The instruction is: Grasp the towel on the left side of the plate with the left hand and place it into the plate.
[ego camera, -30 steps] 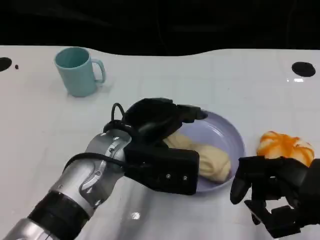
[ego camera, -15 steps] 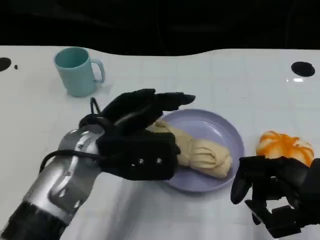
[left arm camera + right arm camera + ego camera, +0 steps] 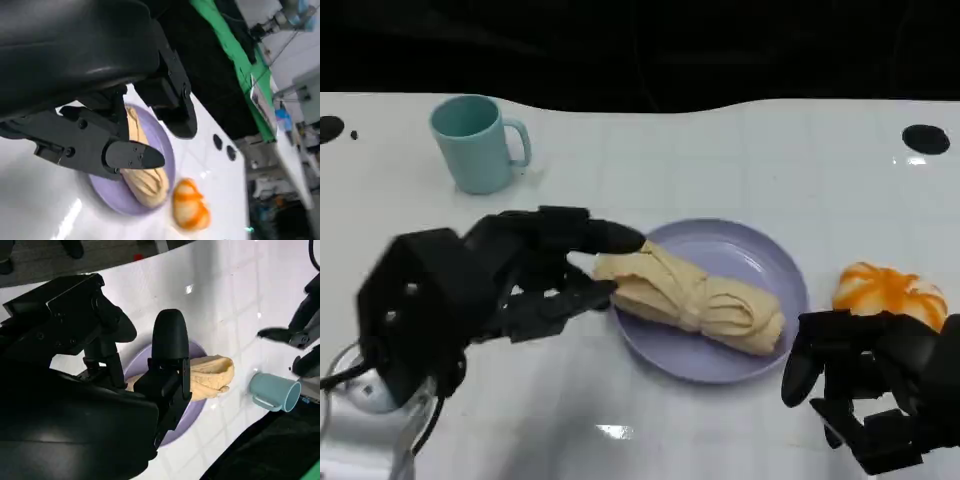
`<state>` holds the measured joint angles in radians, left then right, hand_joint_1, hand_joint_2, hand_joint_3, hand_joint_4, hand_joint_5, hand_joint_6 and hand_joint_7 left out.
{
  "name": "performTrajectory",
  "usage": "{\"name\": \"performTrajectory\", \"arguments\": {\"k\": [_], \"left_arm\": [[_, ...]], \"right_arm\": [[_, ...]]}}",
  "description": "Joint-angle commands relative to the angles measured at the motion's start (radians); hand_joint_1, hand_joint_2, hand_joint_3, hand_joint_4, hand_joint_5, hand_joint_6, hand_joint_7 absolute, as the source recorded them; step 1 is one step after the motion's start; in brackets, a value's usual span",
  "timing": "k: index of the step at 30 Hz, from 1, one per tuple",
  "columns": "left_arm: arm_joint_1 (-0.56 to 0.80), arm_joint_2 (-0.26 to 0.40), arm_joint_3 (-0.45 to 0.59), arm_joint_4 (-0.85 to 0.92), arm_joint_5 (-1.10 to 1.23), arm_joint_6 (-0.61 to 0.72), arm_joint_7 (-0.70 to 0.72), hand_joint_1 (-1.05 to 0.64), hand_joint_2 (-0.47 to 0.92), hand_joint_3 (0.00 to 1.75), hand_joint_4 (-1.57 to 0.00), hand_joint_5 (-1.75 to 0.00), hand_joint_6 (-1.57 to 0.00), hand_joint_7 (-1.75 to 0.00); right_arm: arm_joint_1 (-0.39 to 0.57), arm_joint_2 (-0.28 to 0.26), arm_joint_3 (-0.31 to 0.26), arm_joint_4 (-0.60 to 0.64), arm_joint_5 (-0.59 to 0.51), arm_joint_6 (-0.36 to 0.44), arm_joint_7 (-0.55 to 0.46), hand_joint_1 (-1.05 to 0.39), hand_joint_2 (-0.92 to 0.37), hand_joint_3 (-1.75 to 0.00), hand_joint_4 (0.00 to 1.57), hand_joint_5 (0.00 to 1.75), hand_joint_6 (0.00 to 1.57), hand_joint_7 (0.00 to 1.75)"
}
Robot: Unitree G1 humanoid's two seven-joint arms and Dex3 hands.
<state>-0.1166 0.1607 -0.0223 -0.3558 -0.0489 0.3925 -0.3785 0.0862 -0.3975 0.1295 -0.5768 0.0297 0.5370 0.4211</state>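
Observation:
A rolled cream towel [image 3: 692,297] lies across the lilac plate [image 3: 760,260], its near end sticking out over the plate's left rim. The towel [image 3: 145,176] and plate [image 3: 167,155] also show in the left wrist view, and the towel [image 3: 212,374] with the plate [image 3: 192,412] in the right wrist view. My left hand [image 3: 510,285] hovers just left of the plate, fingers spread and pointing at the towel's end, holding nothing. My right hand [image 3: 875,385] rests at the lower right, fingers apart and empty.
A teal mug [image 3: 475,142] stands at the back left; the same mug [image 3: 272,390] appears in the right wrist view. An orange-and-white bun-like object [image 3: 888,293] sits right of the plate, just above my right hand. Black round marks dot the white table's far corners.
My left hand has begun to close and drawn back leftward and up, off the plate. The towel now lies uncovered in the plate. The right hand has not moved.

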Motion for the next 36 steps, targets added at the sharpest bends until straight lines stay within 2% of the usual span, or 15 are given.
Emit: {"name": "performTrajectory", "arguments": {"k": [1, 3, 4, 7, 10, 14, 23, 36], "left_arm": [[0.045, 0.001, 0.066, -0.132, -0.097, 0.207, 0.036, -0.15, 0.49, 1.2, -0.74, -1.41, -0.84, -0.85], [0.059, -0.002, 0.11, -0.189, -0.164, 0.324, 0.046, -0.16, 0.46, 1.25, -0.76, -1.48, -0.86, -0.93], [0.062, -0.003, 0.128, -0.21, -0.193, 0.371, 0.051, -0.16, 0.47, 1.28, -0.76, -1.54, -0.83, -1.07], [0.073, -0.039, 0.196, -0.263, -0.308, 0.515, 0.075, -0.15, 0.51, 1.3, -0.78, -1.64, -0.8, -1.3], [0.095, -0.056, 0.214, -0.279, -0.369, 0.555, 0.091, -0.13, 0.54, 1.28, -0.82, -1.71, -0.79, -1.46], [0.114, -0.026, 0.206, -0.262, -0.375, 0.564, 0.101, -0.13, 0.52, 1.3, -0.83, -1.74, -0.72, -1.64], [0.093, 0.024, 0.199, -0.176, -0.387, 0.564, 0.103, -0.09, 0.49, 1.38, -0.84, -1.75, -0.69, -1.72], [0.094, 0.039, 0.161, -0.134, -0.401, 0.518, 0.083, -0.13, 0.52, 1.3, -0.82, -1.75, -0.7, -1.69]], "right_arm": [[-0.001, -0.011, -0.009, -0.007, 0.003, 0.005, 0.0, 0.04, -0.57, -1.1, 0.7, 1.69, 0.7, 1.45], [0.0, -0.012, -0.011, -0.01, 0.001, 0.006, -0.002, 0.04, -0.57, -1.1, 0.7, 1.69, 0.7, 1.45], [0.0, -0.012, -0.012, -0.012, 0.001, 0.009, -0.003, 0.04, -0.57, -1.1, 0.7, 1.69, 0.7, 1.45], [0.0, -0.017, -0.02, -0.01, 0.004, 0.006, 0.001, 0.04, -0.57, -1.09, 0.7, 1.69, 0.7, 1.44], [0.003, -0.019, -0.024, -0.007, 0.005, -0.002, 0.004, 0.04, -0.57, -1.09, 0.7, 1.69, 0.7, 1.44], [0.009, -0.021, -0.025, -0.019, 0.007, 0.013, 0.006, 0.03, -0.58, -1.09, 0.69, 1.68, 0.69, 1.43], [0.013, -0.019, -0.023, -0.01, -0.001, -0.008, 0.002, 0.04, -0.58, -1.08, 0.7, 1.7, 0.7, 1.45], [0.022, -0.024, -0.041, -0.008, 0.005, -0.009, 0.008, 0.05, -0.57, -1.11, 0.69, 1.7, 0.69, 1.45]]}}
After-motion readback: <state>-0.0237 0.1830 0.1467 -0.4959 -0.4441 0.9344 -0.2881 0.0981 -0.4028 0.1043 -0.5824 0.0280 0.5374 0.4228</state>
